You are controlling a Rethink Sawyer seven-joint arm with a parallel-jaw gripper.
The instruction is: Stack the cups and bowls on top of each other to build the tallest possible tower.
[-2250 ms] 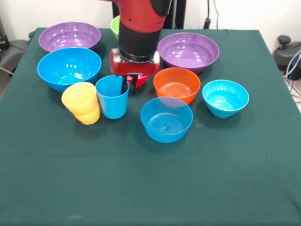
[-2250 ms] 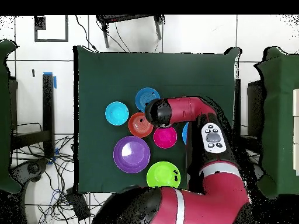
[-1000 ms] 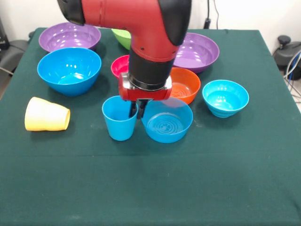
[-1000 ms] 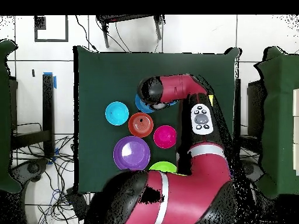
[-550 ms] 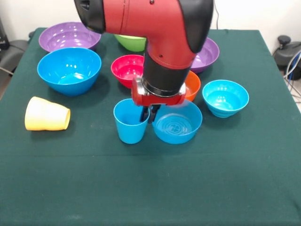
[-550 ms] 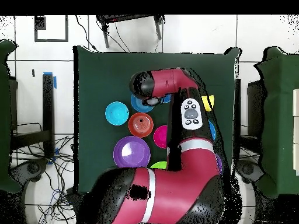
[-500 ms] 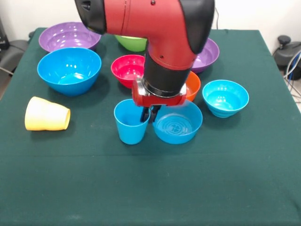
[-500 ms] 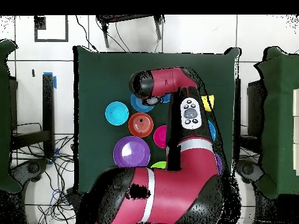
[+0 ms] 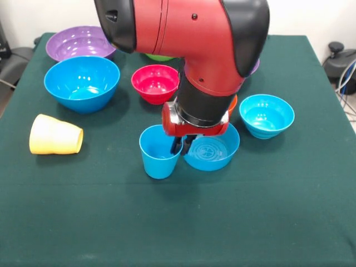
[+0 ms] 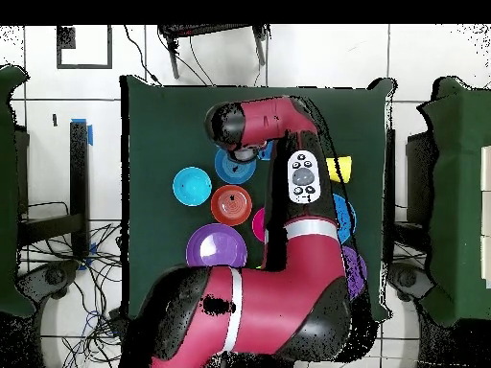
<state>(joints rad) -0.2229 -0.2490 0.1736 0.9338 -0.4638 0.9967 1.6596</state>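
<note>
Nearer now — blue cup [image 9: 160,158] on green tablecloth [image 9: 183,222].

Front view: upright cup [image 9: 159,158] stands mid-table [image 9: 178,222], touching a bowl [image 9: 214,151] on its right. Gripper [image 9: 181,146] sits over the cup's right rim, between the two. Tipped cup [image 9: 54,134] lies well left. Another bowl [image 9: 267,114] sits right, big bowl [image 9: 82,82] far left, small bowl [image 9: 156,82] behind the cup.
</note>
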